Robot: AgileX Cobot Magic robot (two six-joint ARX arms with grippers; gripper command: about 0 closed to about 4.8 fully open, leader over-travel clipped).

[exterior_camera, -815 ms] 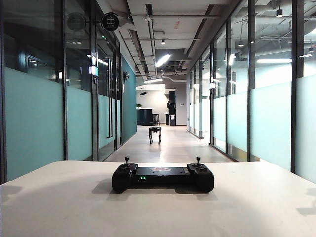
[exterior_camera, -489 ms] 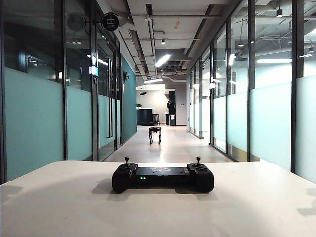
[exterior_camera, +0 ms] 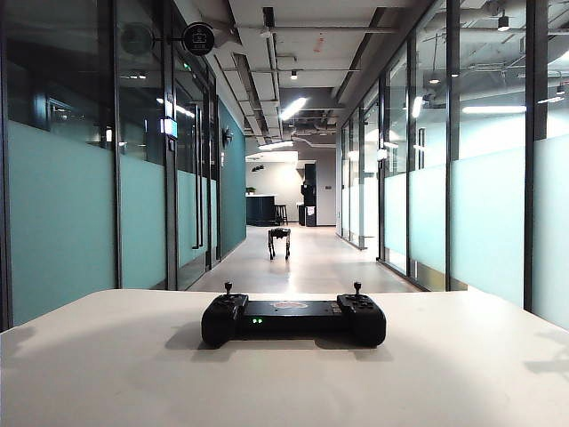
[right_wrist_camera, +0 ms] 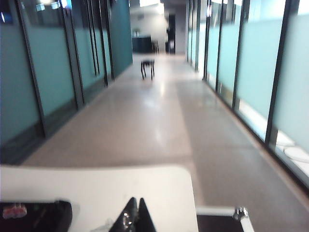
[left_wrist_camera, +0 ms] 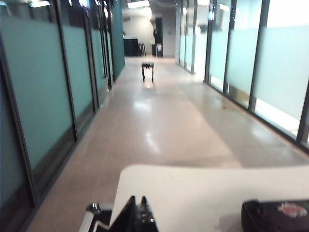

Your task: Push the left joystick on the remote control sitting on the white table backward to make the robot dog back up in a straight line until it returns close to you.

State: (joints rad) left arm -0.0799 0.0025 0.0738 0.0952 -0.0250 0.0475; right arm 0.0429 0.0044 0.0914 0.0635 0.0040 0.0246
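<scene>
Both pincers closed: left pincer [left_wrist_camera: 136, 203], right pincer [right_wrist_camera: 133, 205] near remote control [exterior_camera: 293, 319]; no legible writing.

The wide black gamepad-style remote control [exterior_camera: 293, 320] lies across the middle of the large white table [exterior_camera: 107, 374]. Its short black left joystick [exterior_camera: 228, 289] stands on its left end. Far behind, down the corridor floor [exterior_camera: 311, 267], stands the small dark four-legged robot dog [exterior_camera: 279, 241].

The left gripper [left_wrist_camera: 136, 209] sits over the table's left near edge, the right gripper [right_wrist_camera: 133, 209] over its right near edge, the remote control between them.
</scene>
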